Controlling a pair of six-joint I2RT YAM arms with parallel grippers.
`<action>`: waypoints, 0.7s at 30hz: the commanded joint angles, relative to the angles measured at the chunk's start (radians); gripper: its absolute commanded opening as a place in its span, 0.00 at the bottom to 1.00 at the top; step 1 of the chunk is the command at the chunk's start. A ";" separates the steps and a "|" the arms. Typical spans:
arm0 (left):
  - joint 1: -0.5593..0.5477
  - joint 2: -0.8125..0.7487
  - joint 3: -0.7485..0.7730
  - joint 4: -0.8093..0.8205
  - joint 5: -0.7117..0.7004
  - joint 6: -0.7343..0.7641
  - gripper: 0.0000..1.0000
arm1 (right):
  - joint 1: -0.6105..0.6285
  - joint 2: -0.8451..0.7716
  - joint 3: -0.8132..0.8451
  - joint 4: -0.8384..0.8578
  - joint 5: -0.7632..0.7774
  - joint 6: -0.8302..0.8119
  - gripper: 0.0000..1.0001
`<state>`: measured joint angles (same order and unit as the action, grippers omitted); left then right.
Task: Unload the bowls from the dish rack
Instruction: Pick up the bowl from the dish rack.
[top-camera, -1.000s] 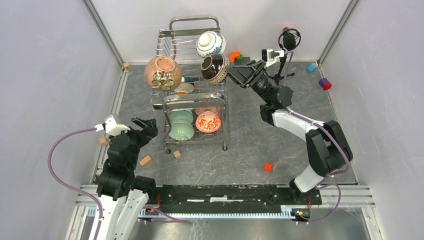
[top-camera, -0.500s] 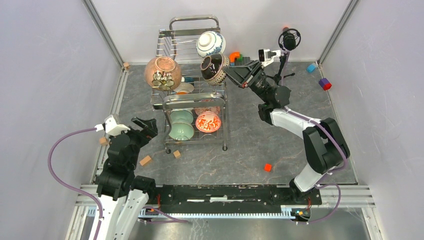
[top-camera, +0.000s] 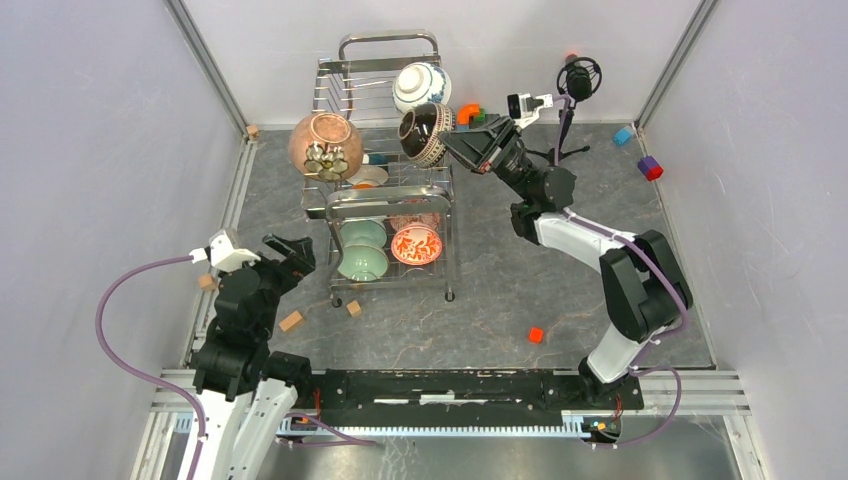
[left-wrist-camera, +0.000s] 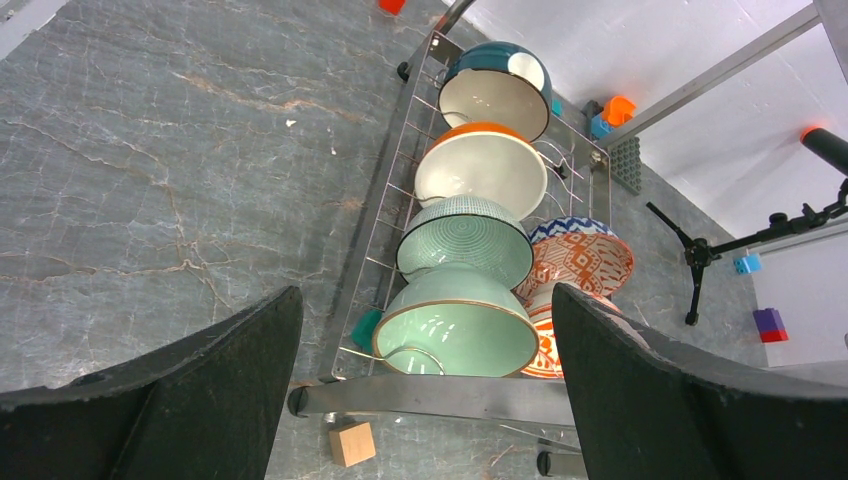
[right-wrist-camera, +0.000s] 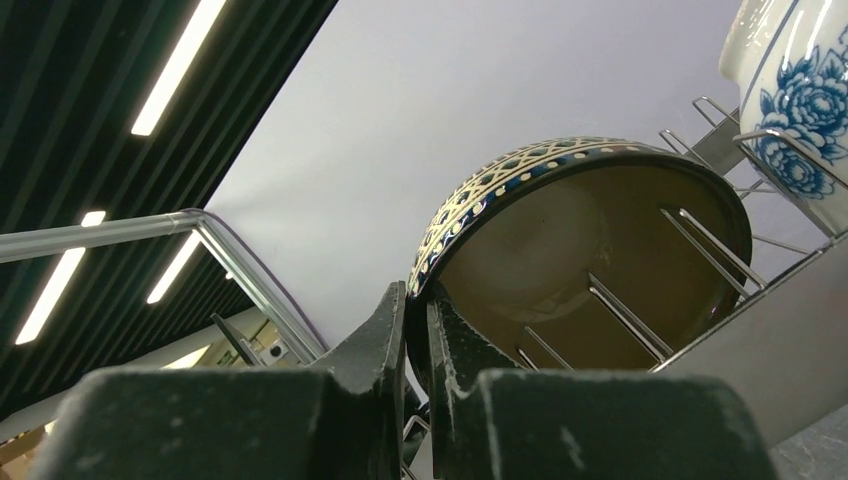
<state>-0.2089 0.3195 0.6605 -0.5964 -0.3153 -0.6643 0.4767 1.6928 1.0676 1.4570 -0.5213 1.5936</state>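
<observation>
Right gripper (right-wrist-camera: 415, 300) pinches dark bowl (top-camera: 425, 135) rim atop dish rack (top-camera: 388, 37).

No words, labels, brand marks or numbers can be read on the bowls (top-camera: 421, 87), the dish rack (top-camera: 350, 90) or the counter (top-camera: 500, 290); the dark bowl (right-wrist-camera: 560, 230) carries only a painted lattice rim

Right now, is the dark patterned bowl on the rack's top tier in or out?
In: the dark patterned bowl stands on edge, dish rack prongs crossing its inside, right tool pinching its rim.
</observation>
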 joint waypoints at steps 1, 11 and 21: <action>0.008 -0.007 -0.002 0.015 -0.030 -0.005 1.00 | 0.000 -0.008 0.096 0.099 0.015 0.022 0.00; 0.007 -0.047 0.043 -0.084 -0.179 -0.033 1.00 | 0.030 -0.013 0.203 0.014 -0.003 -0.003 0.00; 0.006 -0.027 0.220 -0.186 -0.277 -0.086 1.00 | 0.061 -0.136 0.277 -0.234 -0.068 -0.202 0.00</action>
<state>-0.2089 0.2722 0.7803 -0.7734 -0.5346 -0.7067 0.5301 1.6821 1.2720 1.2785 -0.5732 1.5070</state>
